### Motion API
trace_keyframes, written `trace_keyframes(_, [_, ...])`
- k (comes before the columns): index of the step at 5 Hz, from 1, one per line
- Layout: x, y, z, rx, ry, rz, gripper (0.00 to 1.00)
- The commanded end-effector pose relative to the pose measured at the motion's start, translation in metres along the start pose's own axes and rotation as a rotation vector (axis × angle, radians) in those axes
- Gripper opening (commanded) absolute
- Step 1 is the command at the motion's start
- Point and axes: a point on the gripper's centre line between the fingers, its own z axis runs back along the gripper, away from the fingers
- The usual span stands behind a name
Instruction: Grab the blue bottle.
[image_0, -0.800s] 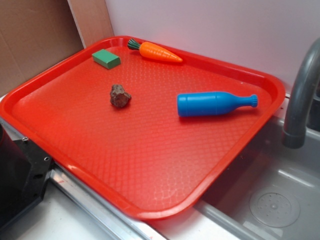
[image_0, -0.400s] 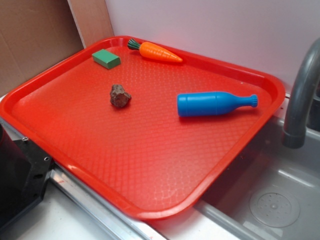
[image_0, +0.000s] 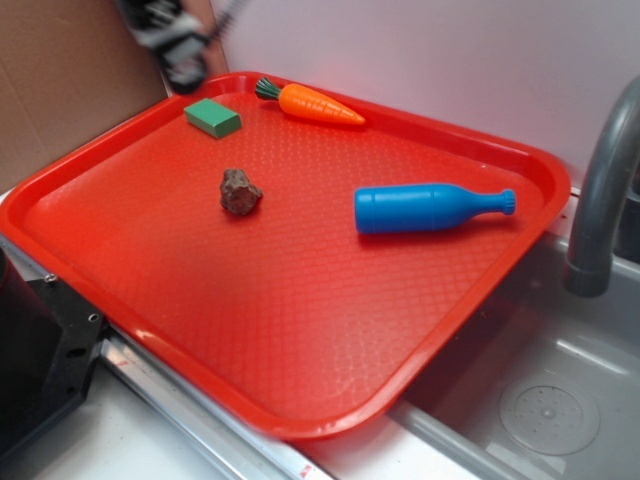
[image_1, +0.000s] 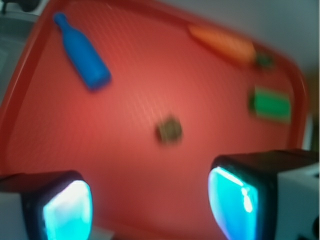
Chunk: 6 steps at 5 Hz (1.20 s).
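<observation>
Okay, quick pass: my gripper (image_0: 178, 48) is up at the far-left corner, high above the tray (image_0: 300, 420) and blurred in the exterior view. In the wrist view both fingers (image_1: 65, 207) sit wide apart with nothing between them, so I'm spread and empty.

The blue bottle (image_0: 425, 207) lies on its side on the right part of the tray, well apart from me. Its fat body points toward the middle and its thin neck and cap point right, toward the faucet (image_0: 605, 190). It touches nothing else. The carrot (image_0: 315, 104) lies along the far rim, the green block (image_0: 212, 117) sits near the far-left corner just below me, and a brown lump (image_0: 240, 191) rests left of the bottle with a clear gap.

Handling guess: smooth hard plastic, likely hollow and light, stiff enough to take a firm pinch, not fragile. It's round and glossy, so it could roll on the textured tray or squirt out if I close off-centre. The best hold looks like the middle of the thick body, with my fingers across its width rather than along its length. The neck is thinner but sits far from the balance point, so it would tip. Nothing has been grabbed yet; I have to cross the tray first.
</observation>
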Motion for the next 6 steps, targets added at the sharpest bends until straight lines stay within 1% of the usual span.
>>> trace_keyframes(1, [0.078, -0.030, -0.054, -0.075, -0.092, -0.291, 1.00])
trace_keyframes(2, [0.103, -0.052, -0.080, -0.097, -0.050, -0.411, 1.00])
trace_keyframes(3, [0.105, -0.071, -0.094, -0.165, -0.022, -0.456, 1.00])
trace_keyframes(4, [0.102, -0.082, -0.104, -0.164, 0.016, -0.464, 1.00])
trace_keyframes(5, [0.096, -0.092, -0.110, -0.090, 0.028, -0.497, 1.00])
trace_keyframes(6, [0.094, -0.091, -0.114, -0.023, 0.035, -0.508, 0.00])
